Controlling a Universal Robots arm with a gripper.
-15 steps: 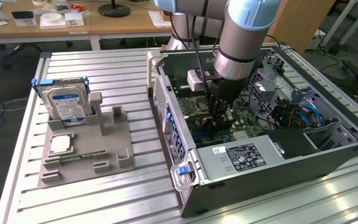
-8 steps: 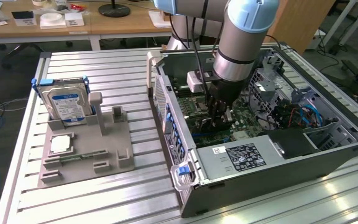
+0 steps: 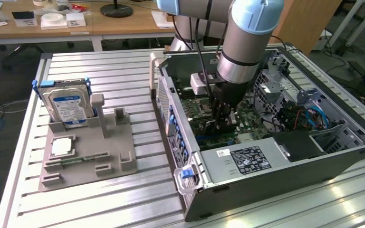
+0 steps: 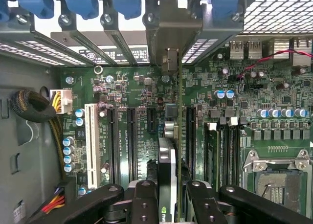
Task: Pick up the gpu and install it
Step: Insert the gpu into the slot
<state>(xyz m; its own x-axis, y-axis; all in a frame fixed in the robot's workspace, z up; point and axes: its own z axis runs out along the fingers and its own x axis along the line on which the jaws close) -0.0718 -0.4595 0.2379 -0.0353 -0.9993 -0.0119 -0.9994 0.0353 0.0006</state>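
Your claw is closed on the gpu, pinching the card's top edge between the two fingers, deep inside the open computer case on the bench. In the wrist view the card stands on edge above the motherboard, lined up along the expansion slots, with its metal bracket up against the rear slot openings. Whether it is fully seated you cannot tell. Judge it a light, stiff but fragile board: hold it by the edges or cooler, keep it square, and press evenly so the connector does not twist. On the grey fixture the hard drive stands upright, well apart from the case.
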